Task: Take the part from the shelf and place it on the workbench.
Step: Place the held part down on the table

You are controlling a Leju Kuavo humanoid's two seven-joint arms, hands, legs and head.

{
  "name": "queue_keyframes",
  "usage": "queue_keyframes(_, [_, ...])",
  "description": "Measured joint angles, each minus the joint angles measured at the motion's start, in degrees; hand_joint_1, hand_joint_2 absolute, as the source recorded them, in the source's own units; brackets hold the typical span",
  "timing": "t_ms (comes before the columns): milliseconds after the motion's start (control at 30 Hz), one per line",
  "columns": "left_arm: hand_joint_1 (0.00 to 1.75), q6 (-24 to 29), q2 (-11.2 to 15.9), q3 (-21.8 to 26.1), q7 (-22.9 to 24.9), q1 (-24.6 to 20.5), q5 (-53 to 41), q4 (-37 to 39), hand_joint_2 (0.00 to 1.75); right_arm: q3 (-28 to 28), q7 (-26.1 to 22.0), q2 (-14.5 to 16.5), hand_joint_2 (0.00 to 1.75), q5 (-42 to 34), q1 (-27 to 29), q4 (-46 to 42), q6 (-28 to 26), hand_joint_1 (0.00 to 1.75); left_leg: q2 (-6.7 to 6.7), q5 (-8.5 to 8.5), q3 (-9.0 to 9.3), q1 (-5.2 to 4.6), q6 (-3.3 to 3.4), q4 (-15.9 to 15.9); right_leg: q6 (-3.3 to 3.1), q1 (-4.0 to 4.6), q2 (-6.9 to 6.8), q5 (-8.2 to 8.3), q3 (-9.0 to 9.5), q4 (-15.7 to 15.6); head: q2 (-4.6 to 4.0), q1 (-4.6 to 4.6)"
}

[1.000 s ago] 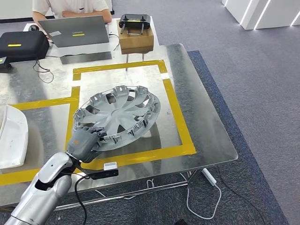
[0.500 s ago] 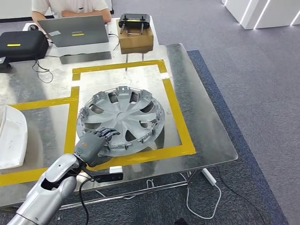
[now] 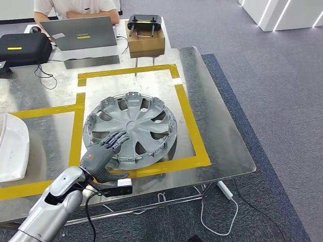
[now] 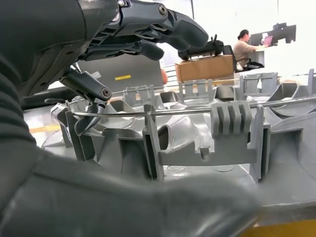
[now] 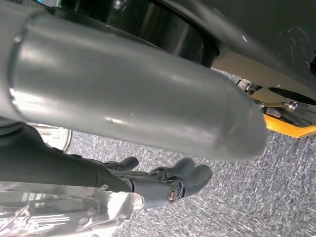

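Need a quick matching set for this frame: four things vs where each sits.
Things:
1. grey plastic wheel cover
2. white curved part
3. black remote controller
4. left hand

Places:
A. on the brown cardboard box
B. at the cover's near rim, fingers spread
C. inside the yellow-taped square
D. the workbench's left edge

Pairs: 1-C, 2-D, 3-A, 4-B

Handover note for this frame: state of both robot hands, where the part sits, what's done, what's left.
Left robot hand: open, fingers spread above the near-left rim of the wheel cover, holding nothing.
Right robot hand: hanging over the carpet, fingers apart, holding nothing.
Wheel cover: lying clip side up on the metal workbench, inside the yellow tape square.
Done: part placed on the workbench.
Left: draw the left arm clear.
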Motion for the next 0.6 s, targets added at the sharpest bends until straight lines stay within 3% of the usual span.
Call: queue_keyframes(600, [0.00,0.2,0.4,5.6,-1.6,0.0,6.4,-3.9,0.00,0.0,0.1,-0.1,0.00,-0.5,0.1,0.0,0.5,0.00,0.00,0.00,-0.02,0.03,0.00,0.0,0.00,0.04,0.01,0.00,-0.02,0.0,0.00,0.00])
